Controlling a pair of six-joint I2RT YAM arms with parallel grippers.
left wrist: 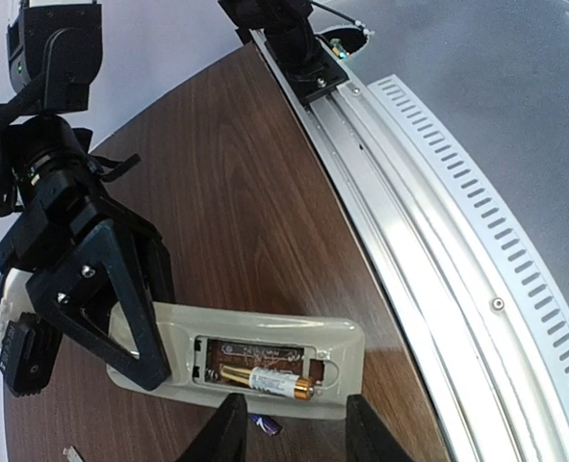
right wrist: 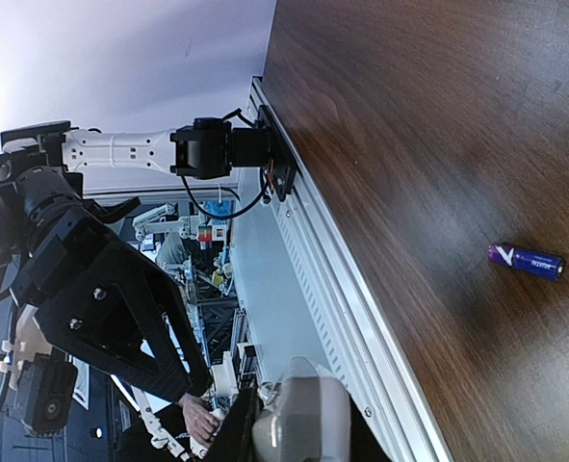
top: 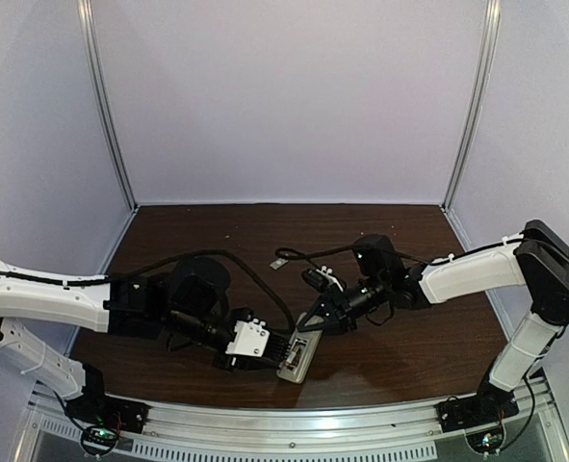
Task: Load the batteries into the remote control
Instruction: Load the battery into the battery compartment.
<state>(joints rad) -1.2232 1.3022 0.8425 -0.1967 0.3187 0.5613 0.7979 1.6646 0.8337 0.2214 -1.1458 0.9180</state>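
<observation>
Remote control (left wrist: 334,337) above desk (left wrist: 245,192), back up, compartment open, whitish battery (left wrist: 265,380) seated. Right end effector (top: 315,325) clamped on one end. Left end effector (left wrist: 298,428) partly open, empty; blue-purple battery (right wrist: 525,260) loose on desk.

dark wood table (top: 265,231) w/ alu rail (top: 294,423) at near edge; lavender walls (top: 294,96) behind

Remote (left wrist: 265,332) held up, blue battery (right wrist: 526,260) on brown table (top: 217,231)

Your top camera looks down from 6 o'clock over the whole table (top: 265,241); the close-in left wrist camera shares the remote (top: 299,358).
</observation>
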